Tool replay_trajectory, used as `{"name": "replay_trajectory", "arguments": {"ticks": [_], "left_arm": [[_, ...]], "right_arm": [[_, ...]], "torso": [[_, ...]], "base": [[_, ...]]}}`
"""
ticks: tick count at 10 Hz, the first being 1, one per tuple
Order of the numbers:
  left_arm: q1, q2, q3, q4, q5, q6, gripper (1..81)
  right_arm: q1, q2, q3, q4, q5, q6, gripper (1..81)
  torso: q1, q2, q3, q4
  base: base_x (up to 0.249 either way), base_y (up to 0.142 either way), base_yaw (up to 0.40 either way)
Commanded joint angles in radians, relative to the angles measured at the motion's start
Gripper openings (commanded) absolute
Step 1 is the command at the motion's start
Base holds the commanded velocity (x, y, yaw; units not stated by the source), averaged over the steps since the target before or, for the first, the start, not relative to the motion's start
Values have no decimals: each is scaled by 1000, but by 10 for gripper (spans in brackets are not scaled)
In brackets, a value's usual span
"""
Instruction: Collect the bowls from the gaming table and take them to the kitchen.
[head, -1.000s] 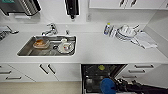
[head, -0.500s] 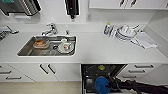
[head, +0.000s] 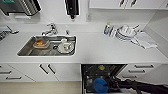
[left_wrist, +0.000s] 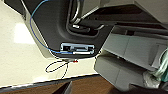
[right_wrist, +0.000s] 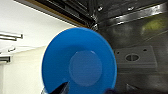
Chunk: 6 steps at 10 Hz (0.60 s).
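Observation:
I am in the kitchen, facing its white countertop (head: 100, 51) above an open black dishwasher (head: 86, 75). A blue bowl (head: 100, 85) hangs inside the dishwasher opening, and my right gripper (head: 111, 85) reaches in from the right, shut on it. In the right wrist view the blue bowl (right_wrist: 80, 62) shows its inside, with a dark fingertip (right_wrist: 60, 88) at its rim. A yellow-green bowl (head: 101, 67) lies farther back in the dishwasher, seen as a yellow-green bowl (right_wrist: 153, 25) by the right wrist too. The left wrist view takes in my own body and pale floor (left_wrist: 17, 50). The gaming table is out of view.
A steel sink (head: 27, 51) at the left holds an orange-filled container (head: 40, 43) and a white dish (head: 65, 47), with a tap (head: 50, 29) behind. Stacked dishes (head: 126, 32), a bottle (head: 107, 28) and a cloth (head: 145, 40) sit back right. White drawers (head: 145, 71) flank the dishwasher.
My right arm with the blue bowl has shifted slightly lower inside the dishwasher opening. Nothing else has visibly moved.

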Motion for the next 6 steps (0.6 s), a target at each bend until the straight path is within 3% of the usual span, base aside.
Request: {"name": "replay_trajectory", "arguments": {"ticks": [1,4,6], "left_arm": [[35,15,0,24,62,18,811],[35,21,-2,3,67,16,811],[31,39,-2,-85,140,18,811]], "right_arm": [[168,-33,-2,43,-112,5,811],[178,-140,68,66,-166,5,811],[115,-247,152,53,-269,-4,811]], "torso": [[0,0,0,0],[0,0,0,0],[0,0,0,0]], "base": [[0,0,0],[0,0,0],[0,0,0]]}}
